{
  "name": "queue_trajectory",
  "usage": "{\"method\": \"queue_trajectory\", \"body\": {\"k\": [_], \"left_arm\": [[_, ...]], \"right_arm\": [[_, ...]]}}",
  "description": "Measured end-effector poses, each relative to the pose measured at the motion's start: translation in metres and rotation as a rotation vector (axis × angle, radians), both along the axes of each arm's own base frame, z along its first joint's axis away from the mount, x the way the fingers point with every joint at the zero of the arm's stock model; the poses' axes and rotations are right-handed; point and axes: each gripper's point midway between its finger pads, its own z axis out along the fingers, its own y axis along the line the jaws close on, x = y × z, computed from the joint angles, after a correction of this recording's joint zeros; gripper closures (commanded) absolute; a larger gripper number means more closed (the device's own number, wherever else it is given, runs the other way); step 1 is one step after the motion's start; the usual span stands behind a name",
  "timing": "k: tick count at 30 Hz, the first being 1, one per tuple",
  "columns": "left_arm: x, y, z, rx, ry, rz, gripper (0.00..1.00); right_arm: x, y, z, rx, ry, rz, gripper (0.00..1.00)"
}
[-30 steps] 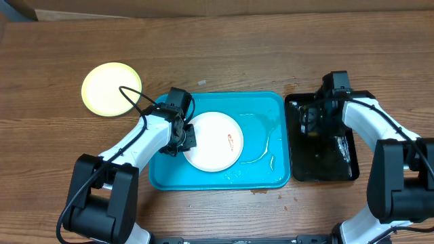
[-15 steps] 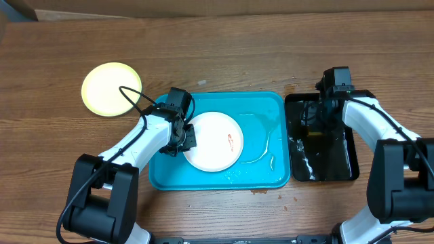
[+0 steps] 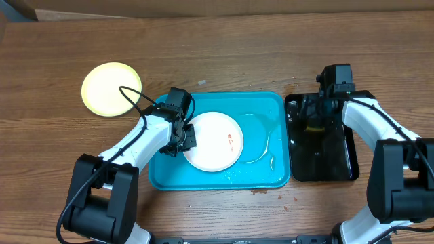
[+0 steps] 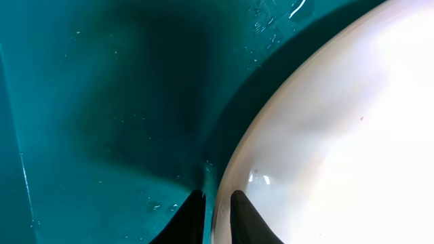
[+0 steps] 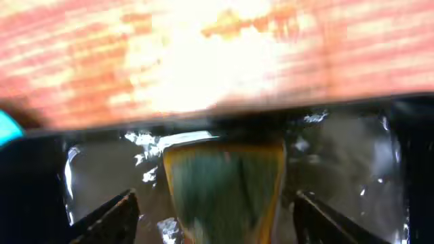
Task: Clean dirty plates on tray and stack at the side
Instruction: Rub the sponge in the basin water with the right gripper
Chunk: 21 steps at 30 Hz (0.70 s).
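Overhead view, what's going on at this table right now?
The left gripper pinches the rim of a round white plate lying in the wet turquoise plastic tray. The right gripper hangs open over a yellow-green sponge in the narrow black tray. A pale yellow round plate sits on the wooden table, on the left arm's side.

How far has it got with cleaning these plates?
Partway. Done, it seems: a pale yellow plate lies on the table beside the blue tray, looking clean. In hand: the left gripper pinches the rim of a white plate in that tray, red smear showing, while the right gripper hangs open over the sponge in the black tray. Left: wiping that plate and stacking it.
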Motion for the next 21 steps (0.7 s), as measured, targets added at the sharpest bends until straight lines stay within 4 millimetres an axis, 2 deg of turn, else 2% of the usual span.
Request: {"method": "queue_trajectory", "body": {"k": [2,4,5,7,10,11,15,16,18,19,21], "left_arm": [[0.000,0.000,0.000,0.000,0.000,0.000,0.81],[0.000,0.000,0.000,0.000,0.000,0.000,0.78],[0.000,0.000,0.000,0.000,0.000,0.000,0.77],[0.000,0.000,0.000,0.000,0.000,0.000,0.74],[0.000,0.000,0.000,0.000,-0.001,-0.001,0.56],[0.001,0.000,0.000,-0.001,-0.004,0.000,0.53],[0.004,0.000,0.000,0.000,-0.017,0.000,0.52],[0.004,0.000,0.000,-0.001,-0.019,0.000,0.53],[0.005,0.000,0.000,0.001,-0.021,0.000,0.57],[0.005,0.000,0.000,0.001,-0.022,0.000,0.57],[0.005,0.000,0.000,0.001,-0.023,0.000,0.56]], "right_arm": [[0.002,0.000,0.001,-0.001,-0.010,0.002,0.51],[0.002,-0.001,0.001,-0.006,-0.010,0.006,0.89],[0.002,-0.001,0.001,-0.004,-0.009,0.000,0.96],[0.002,-0.001,0.001,-0.004,-0.009,-0.004,0.96],[0.001,-0.001,0.000,-0.003,-0.005,-0.004,0.95],[0.000,-0.001,0.000,-0.004,0.000,-0.003,0.95],[-0.014,-0.001,0.000,-0.005,0.079,-0.004,0.92],[-0.018,-0.001,0.002,-0.006,0.101,-0.003,0.83],[-0.026,-0.001,0.004,-0.007,0.145,-0.004,0.59],[-0.032,-0.002,0.005,-0.008,0.169,-0.004,0.53],[-0.043,-0.002,0.005,-0.009,0.215,-0.003,0.51]]}}
